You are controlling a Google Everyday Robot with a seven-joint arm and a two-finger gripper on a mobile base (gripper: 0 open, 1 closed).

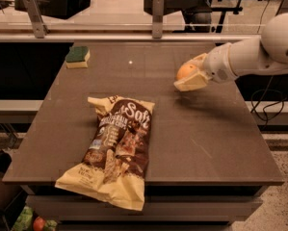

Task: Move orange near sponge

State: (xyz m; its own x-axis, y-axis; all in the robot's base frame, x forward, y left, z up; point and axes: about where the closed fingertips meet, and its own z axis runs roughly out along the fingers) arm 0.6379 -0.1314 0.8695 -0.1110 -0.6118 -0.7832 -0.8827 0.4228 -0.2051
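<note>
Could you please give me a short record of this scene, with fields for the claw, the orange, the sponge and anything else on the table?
claw: right side of the table, shut on the orange
orange: in the claw, far from the sponge
sponge: far left corner of the table, green side up
snack bag: lying front centre-left, overhanging the front edge
task: not yet done

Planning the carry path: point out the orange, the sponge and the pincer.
small round orange fruit [186, 70], camera view, middle of its skin
green-topped yellow rectangular sponge [77, 55], camera view, green top
cream two-finger pincer [184, 75], camera view, between fingertips gripping the fruit, right of centre
</note>
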